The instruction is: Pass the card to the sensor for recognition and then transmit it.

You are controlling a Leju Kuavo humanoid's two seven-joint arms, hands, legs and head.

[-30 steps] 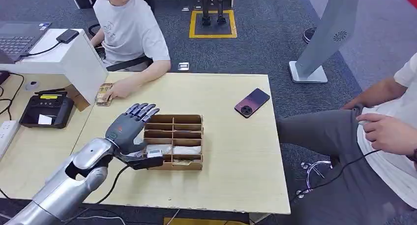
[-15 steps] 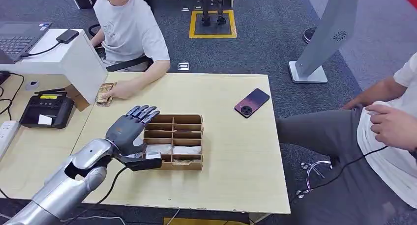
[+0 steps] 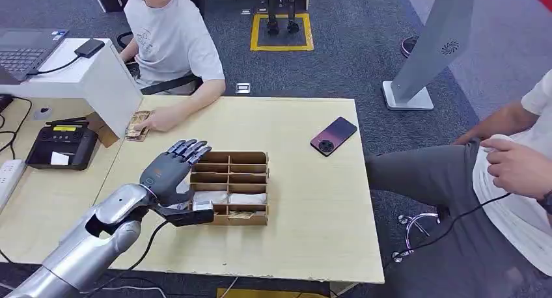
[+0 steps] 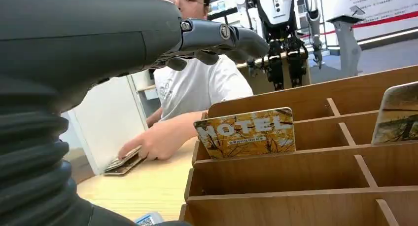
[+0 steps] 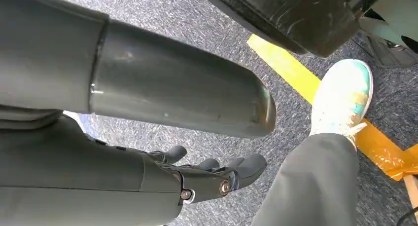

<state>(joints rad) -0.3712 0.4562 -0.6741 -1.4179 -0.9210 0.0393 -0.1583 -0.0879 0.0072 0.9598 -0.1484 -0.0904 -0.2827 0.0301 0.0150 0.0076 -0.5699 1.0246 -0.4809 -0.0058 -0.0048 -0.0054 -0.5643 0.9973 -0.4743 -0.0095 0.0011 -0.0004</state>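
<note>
A wooden card organizer (image 3: 229,159) sits mid-table, with pale cards (image 3: 247,198) in its near row. My left hand (image 3: 168,173) hovers at its left end, fingers spread above the slots and thumb (image 3: 193,215) along the front-left corner, gripping nothing. In the left wrist view a yellow "HOTEL" card (image 4: 246,133) stands upright in a slot under my fingers (image 4: 217,38), and another card (image 4: 397,114) stands further along. The black remote controller (image 3: 60,146) lies on the side table to the left. My right hand (image 5: 197,179) hangs over the carpet, fingers loosely extended and empty.
A person across the table rests a hand on a stack of cards (image 3: 137,125) beside a white box (image 3: 97,77). A phone (image 3: 333,135) lies at the table's far right. Another seated person (image 3: 514,168) is to the right, with a shoe (image 5: 341,95) close to my right arm.
My left hand has sunk slightly toward the organizer's front-left corner. The person on the right has shifted a hand a little.
</note>
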